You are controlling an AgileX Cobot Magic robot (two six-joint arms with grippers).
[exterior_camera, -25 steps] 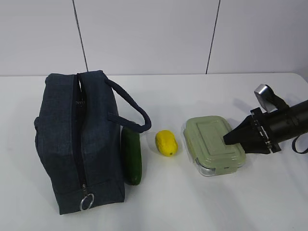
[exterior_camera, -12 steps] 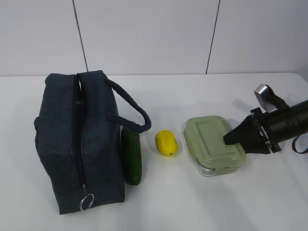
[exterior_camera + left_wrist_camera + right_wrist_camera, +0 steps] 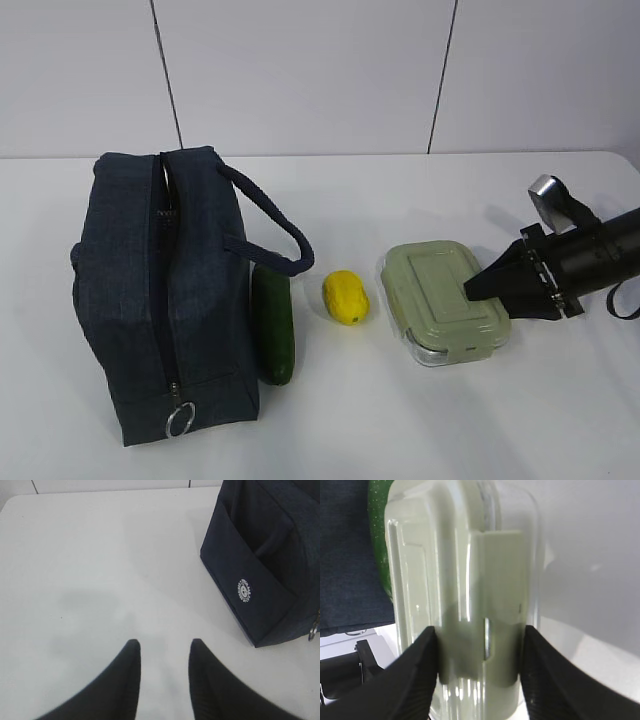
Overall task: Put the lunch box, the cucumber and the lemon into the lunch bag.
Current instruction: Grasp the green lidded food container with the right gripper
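Note:
The lunch box [image 3: 440,295] with its sage-green lid lies on the white table, right of the lemon [image 3: 346,296]. The cucumber [image 3: 273,325] lies against the side of the dark lunch bag [image 3: 165,290], whose top zipper looks closed. My right gripper [image 3: 470,290] reaches in from the right. In the right wrist view its jaws [image 3: 479,650] press on both sides of the latch flap at the lunch box's [image 3: 465,580] near end; the cucumber [image 3: 377,545] shows behind. My left gripper [image 3: 162,652] is open and empty over bare table, left of the bag [image 3: 265,570].
The bag's metal zip pull ring [image 3: 180,420] hangs at its near bottom end. One loop handle [image 3: 275,225] arches over the cucumber. A white wall stands behind the table. The table's left edge shows in the left wrist view [image 3: 5,510].

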